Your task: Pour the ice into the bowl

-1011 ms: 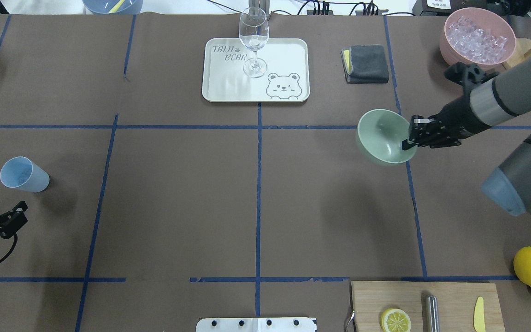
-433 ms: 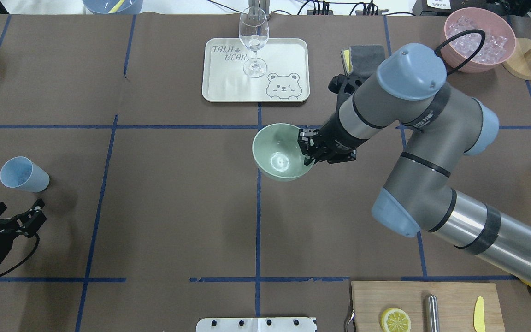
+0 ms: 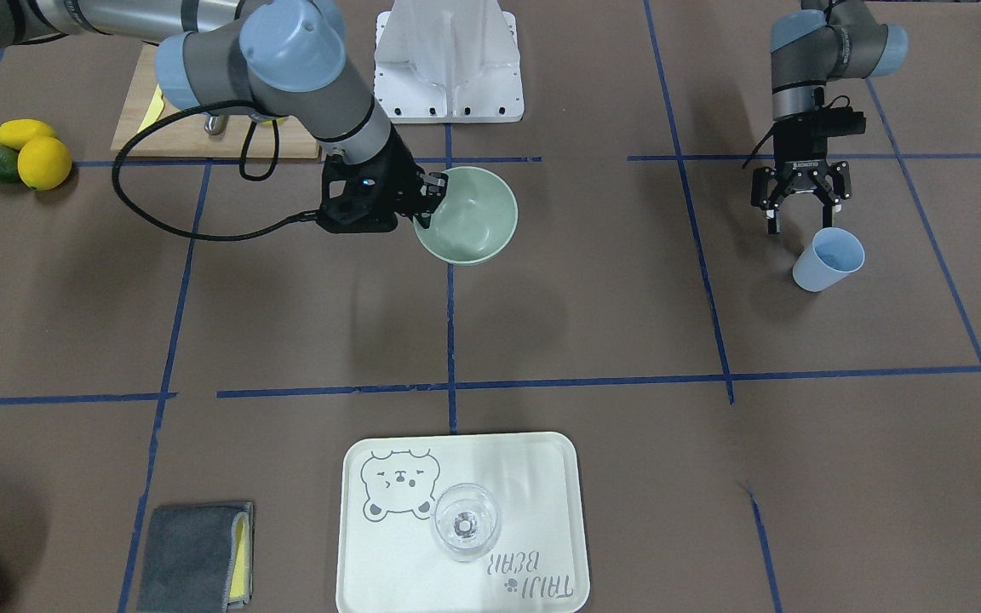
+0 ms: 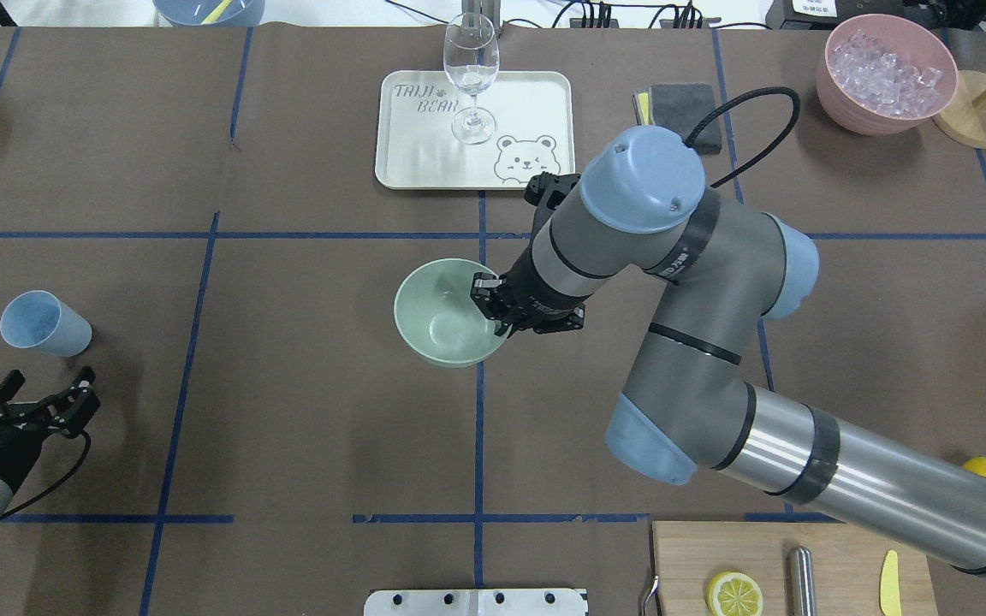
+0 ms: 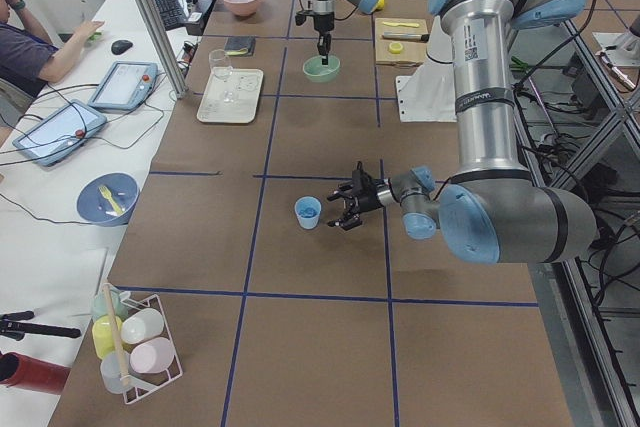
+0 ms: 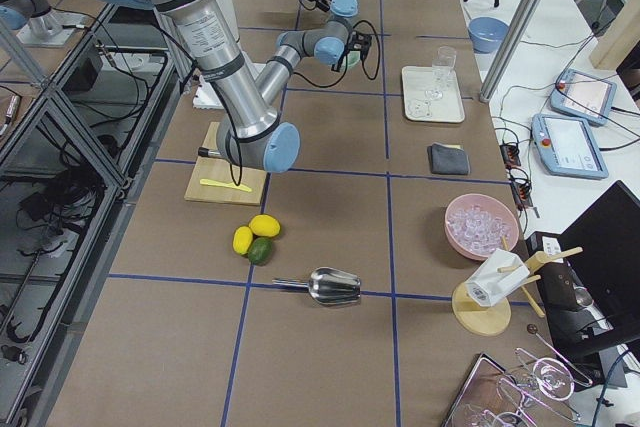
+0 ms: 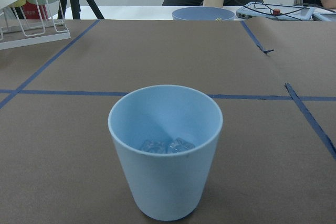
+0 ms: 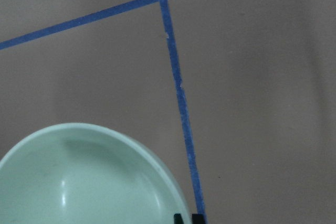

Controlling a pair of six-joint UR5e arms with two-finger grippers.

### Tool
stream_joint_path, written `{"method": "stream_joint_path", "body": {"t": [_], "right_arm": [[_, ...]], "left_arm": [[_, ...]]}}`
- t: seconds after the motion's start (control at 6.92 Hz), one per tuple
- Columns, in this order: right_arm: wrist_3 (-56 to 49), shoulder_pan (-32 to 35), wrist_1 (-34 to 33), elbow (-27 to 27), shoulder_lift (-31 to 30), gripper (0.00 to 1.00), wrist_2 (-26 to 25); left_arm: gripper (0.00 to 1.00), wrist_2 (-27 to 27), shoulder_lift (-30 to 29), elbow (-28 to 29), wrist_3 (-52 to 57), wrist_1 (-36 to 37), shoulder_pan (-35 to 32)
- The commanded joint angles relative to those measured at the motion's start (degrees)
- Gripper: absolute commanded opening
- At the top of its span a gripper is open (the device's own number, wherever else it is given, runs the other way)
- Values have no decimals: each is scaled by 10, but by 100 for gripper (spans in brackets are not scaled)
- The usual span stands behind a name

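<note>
The pale green bowl [image 4: 442, 315] hangs just above the table at its middle blue line, with my right gripper [image 4: 497, 312] shut on its right rim. It also shows in the front view as the bowl [image 3: 467, 217], and its inside [image 8: 79, 182] looks bare. At the left edge stands the light blue cup [image 4: 44, 323]. A few clear ice cubes [image 7: 167, 146] lie at the cup's [image 7: 165, 148] bottom. My left gripper [image 4: 52, 383] stands open a short way from the cup, its fingers pointing at it; the gripper [image 3: 797, 223] is clear of the cup [image 3: 828, 260].
A cream tray [image 4: 527, 103] with a stemmed glass [image 4: 470, 77] sits at the back centre. A grey cloth [image 4: 681, 103] and a pink container [image 4: 835, 94] full of ice are at the back right. A cutting board [image 4: 835, 547] with a lemon half lies at the front right.
My right arm has carried the bowl leftward from the right half to the table's middle. My left gripper has shifted slightly right, nearer the cup.
</note>
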Motion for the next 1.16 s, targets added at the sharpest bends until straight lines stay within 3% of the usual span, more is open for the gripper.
{"method": "stream_joint_path", "body": {"t": [0.0,0.43,1.01], "right_arm": [[14,-18,2,-80,68,0,-26],[12,-29,3,-162,134,0,-44],[8,-64,4,-187,142,0,-85]], "left_arm": [[99,4,1,4,7,-2,-21],[99,-1,-4,23,26,-7,-70],[99,-5,-46,62,26,-7,-71]]}}
